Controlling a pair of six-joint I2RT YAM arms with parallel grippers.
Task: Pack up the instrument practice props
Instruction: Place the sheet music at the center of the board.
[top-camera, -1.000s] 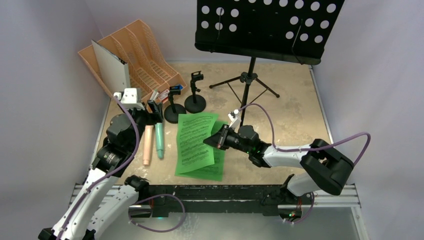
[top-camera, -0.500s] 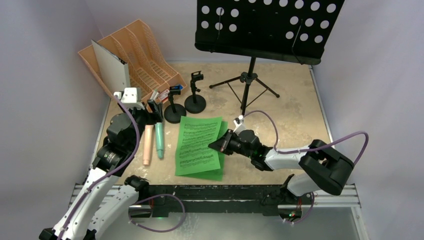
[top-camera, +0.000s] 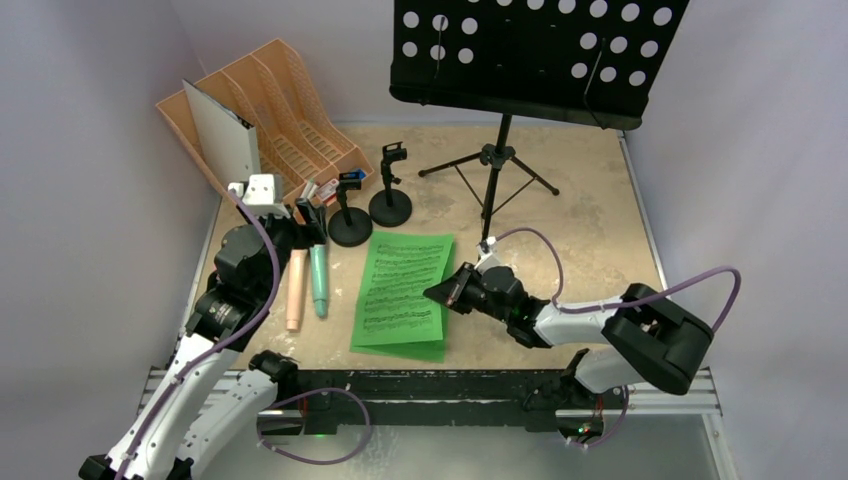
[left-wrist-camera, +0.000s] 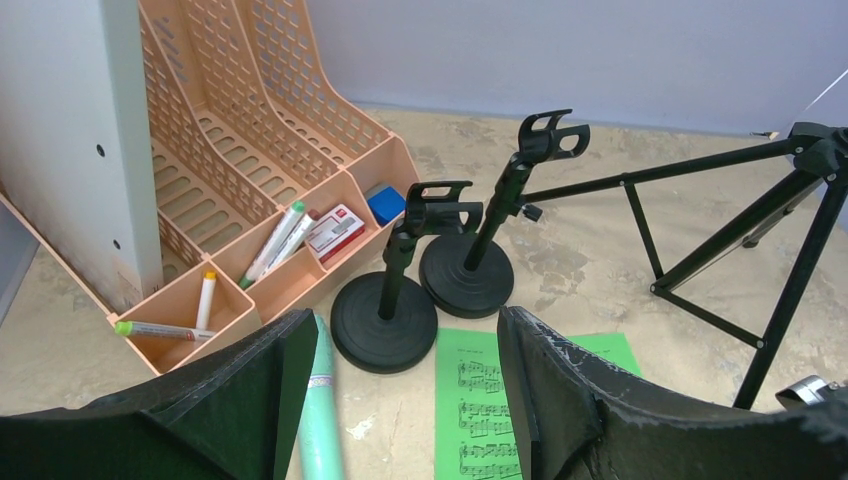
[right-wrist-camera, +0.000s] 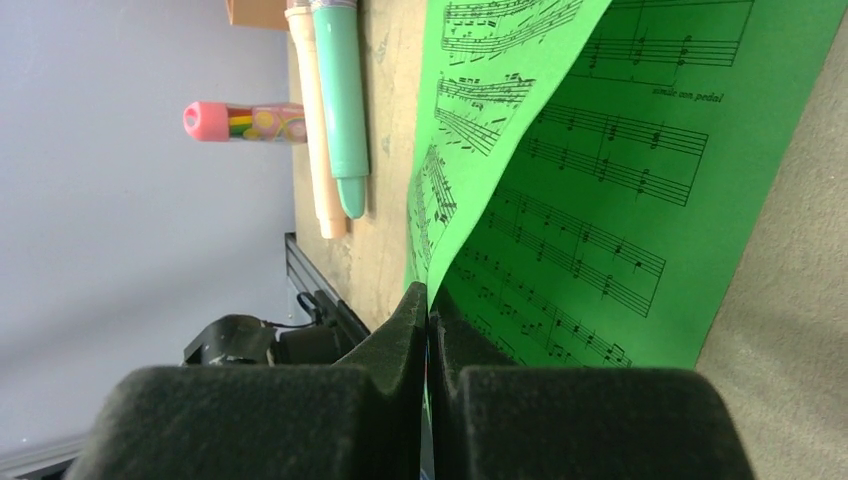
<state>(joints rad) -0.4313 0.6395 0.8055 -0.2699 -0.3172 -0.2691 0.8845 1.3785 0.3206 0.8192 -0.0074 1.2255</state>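
Observation:
Two green sheet-music pages (top-camera: 400, 290) lie stacked near the front middle of the table. My right gripper (top-camera: 440, 292) is shut on the right edge of the top page (right-wrist-camera: 470, 150), lifting it off the lower page (right-wrist-camera: 640, 180). My left gripper (top-camera: 305, 218) is open and empty over the teal microphone (top-camera: 318, 281) and the pink microphone (top-camera: 295, 290). The teal one shows between its fingers (left-wrist-camera: 322, 420). Two black clip poles (top-camera: 349, 208) (top-camera: 390, 185) stand behind the pages. The black tripod with its perforated desk (top-camera: 530, 55) stands at the back.
An orange file rack (top-camera: 280, 110) with a grey binder (top-camera: 222, 128) stands at the back left. Its front compartments hold pens and small boxes (left-wrist-camera: 335, 228). The tripod legs (top-camera: 490, 160) spread over the back middle. Walls close in both sides.
My right gripper has drawn back to the right and toward the near edge with the top page, pulling it to lie almost square over the lower one. The left arm has not moved.

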